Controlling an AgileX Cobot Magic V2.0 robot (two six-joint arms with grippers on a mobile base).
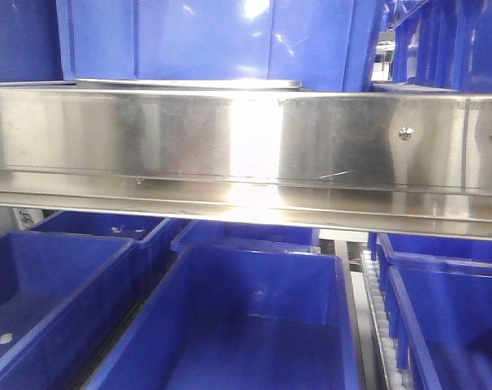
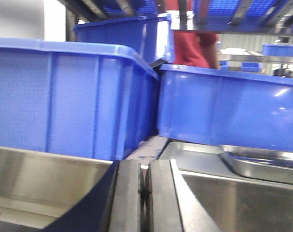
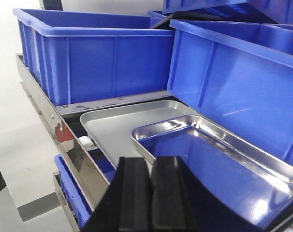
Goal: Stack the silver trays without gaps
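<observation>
Two silver trays lie on the shelf in front of the blue bins. The lower tray [image 3: 120,125] rests flat. The upper tray [image 3: 224,164] lies tilted over it, shifted right, its shiny floor mirroring a bin. My right gripper [image 3: 150,162] is shut, and the upper tray's near rim runs in between its fingertips. In the left wrist view the lower tray [image 2: 199,155] and the upper tray [image 2: 262,163] sit ahead and to the right. My left gripper [image 2: 145,166] is shut and empty, short of them. The front view shows only a thin tray rim [image 1: 189,83].
A long steel rail [image 1: 230,138] with screw heads fronts the shelf. Tall blue bins [image 3: 103,53] [image 3: 243,82] stand right behind the trays, and more bins [image 1: 254,325] sit on the level below. A person in red [image 2: 195,46] stands beyond the shelf.
</observation>
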